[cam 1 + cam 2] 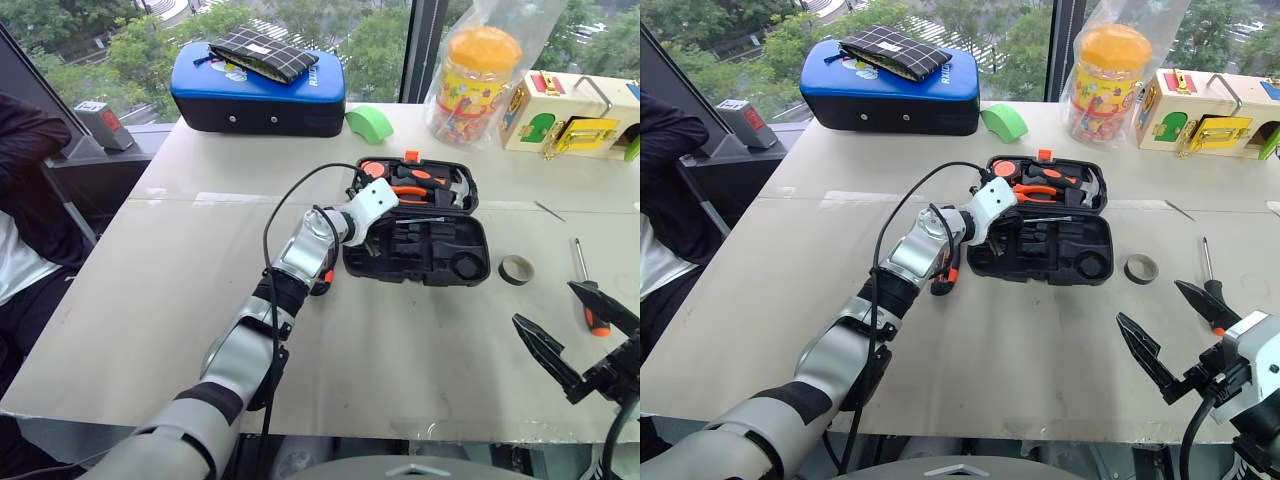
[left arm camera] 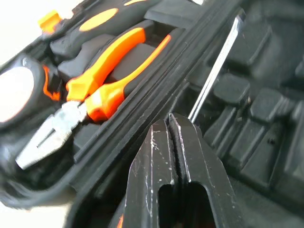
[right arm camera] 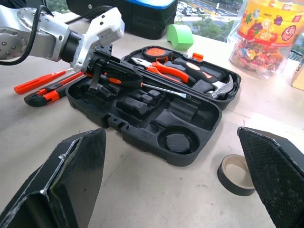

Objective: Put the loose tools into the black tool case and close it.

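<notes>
Your left gripper (image 3: 97, 71), closed and empty above a black-and-orange screwdriver (image 3: 142, 84), is over the open black tool case (image 1: 470, 243) mid-bench; tape roll (image 1: 516, 269), another screwdriver (image 1: 590, 300), knife (image 3: 47, 95) beside the case remain (right gripper (image 1: 575, 335) spread, empty).

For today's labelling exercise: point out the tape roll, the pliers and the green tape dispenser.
tape roll (image 1: 516, 269), left eye view, ring's rim
pliers (image 2: 111, 59), left wrist view, orange handle
green tape dispenser (image 1: 369, 124), left eye view, top surface
</notes>
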Motion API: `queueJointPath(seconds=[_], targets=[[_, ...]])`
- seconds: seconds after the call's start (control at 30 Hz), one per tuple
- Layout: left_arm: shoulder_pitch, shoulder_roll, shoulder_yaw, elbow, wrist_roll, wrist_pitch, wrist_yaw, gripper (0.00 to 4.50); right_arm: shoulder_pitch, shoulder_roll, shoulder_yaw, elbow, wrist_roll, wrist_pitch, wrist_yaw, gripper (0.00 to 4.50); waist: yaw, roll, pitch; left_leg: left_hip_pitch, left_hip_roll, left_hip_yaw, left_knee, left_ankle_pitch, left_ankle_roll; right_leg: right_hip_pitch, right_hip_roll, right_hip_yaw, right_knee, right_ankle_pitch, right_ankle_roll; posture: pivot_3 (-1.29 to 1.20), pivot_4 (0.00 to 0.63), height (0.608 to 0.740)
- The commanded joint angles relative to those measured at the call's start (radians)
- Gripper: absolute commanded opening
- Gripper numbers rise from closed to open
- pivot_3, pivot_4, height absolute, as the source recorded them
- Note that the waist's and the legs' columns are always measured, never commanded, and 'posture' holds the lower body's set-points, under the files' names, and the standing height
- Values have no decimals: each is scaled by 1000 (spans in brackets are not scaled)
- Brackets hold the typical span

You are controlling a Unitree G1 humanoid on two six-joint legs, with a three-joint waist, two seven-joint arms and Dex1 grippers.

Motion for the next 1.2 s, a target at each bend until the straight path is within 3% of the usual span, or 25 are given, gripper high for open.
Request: queueJointPath(seconds=[0.03, 0.4, 0.73, 0.97, 1.1, 1.2], targets=[[-9, 57, -54, 97, 68, -100, -27, 44, 7, -2, -1, -40, 8, -3, -14, 4500, -1, 0, 0, 0, 0, 0, 0, 0, 0, 0, 0, 0, 0, 0, 0, 0, 150, 740], [-120, 112, -136, 380, 149, -526, -71, 44, -18, -32, 9, -41, 22, 14, -26, 4500, -16, -1, -1, 1, 0, 1, 0, 0, 0, 0, 0, 1, 0, 0, 0, 0, 150, 740], [-211, 117, -177, 535, 231, -735, -64, 44, -56, -56, 33, -56, 32, 41, -47, 4500, -16, -3, 0, 0, 0, 0, 0, 0, 0, 0, 1, 0, 0, 0, 0, 0, 150, 740], [-233, 97, -157, 575, 211, -794, -134, 44, -58, -57, 40, -74, 34, 44, -63, 4500, -15, -3, 0, 0, 0, 0, 0, 0, 0, 0, 2, 0, 0, 0, 0, 0, 150, 740], [-280, 13, 84, 570, -65, -421, -336, 44, -74, -56, 71, -86, 27, 54, -89, 4500, -13, -3, 0, -1, 0, 0, 0, 0, 0, 0, 2, -1, 0, 0, 0, 0, 150, 740], [-318, 6, 183, 540, -156, -179, -363, 44, -79, -55, 80, -89, 26, 57, -98, 4500, -16, -4, 1, -4, -1, -3, 2, 0, 0, -1, 2, -4, 0, 0, 0, 0, 150, 740]])
